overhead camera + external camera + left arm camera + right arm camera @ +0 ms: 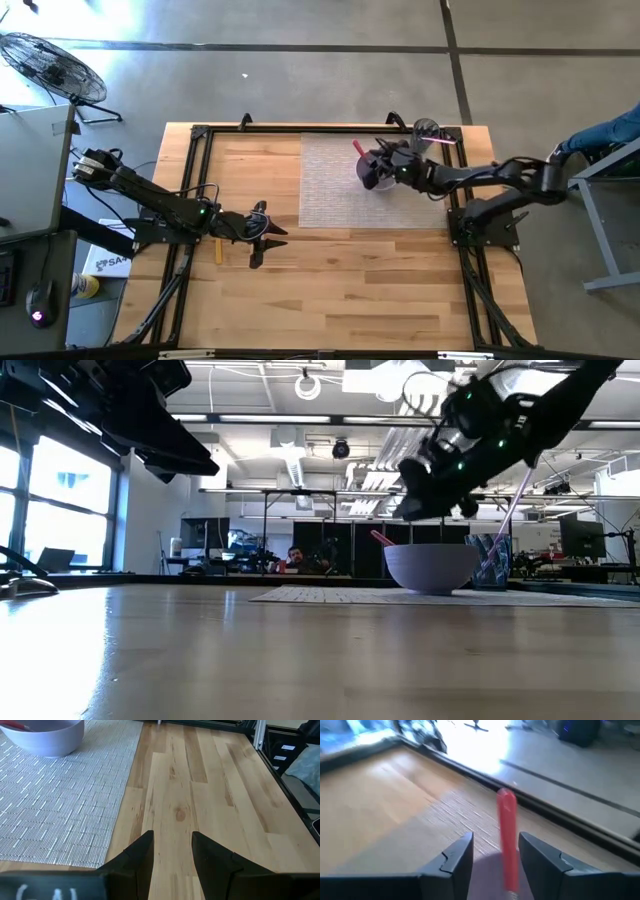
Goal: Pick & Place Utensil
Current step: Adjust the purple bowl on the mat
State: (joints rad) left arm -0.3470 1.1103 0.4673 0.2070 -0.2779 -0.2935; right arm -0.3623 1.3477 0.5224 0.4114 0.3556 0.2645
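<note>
A pale lavender bowl (372, 178) (432, 567) (42, 737) stands on a grey woven placemat (340, 195) at the table's far right. A red-handled utensil (357, 148) (381, 539) (506, 835) rests in the bowl, its handle slanting up over the rim. My right gripper (388, 160) (495, 852) hovers open just above the bowl, one finger on each side of the red handle; no touch shows. My left gripper (262, 235) (172, 852) is open above bare wood at the table's left.
A clear cup (428, 130) (490, 560) with a pink utensil stands behind the bowl at the far right corner. A black frame (200, 135) borders the table. Bare wood (200, 780) spreads between the placemat and the near edge.
</note>
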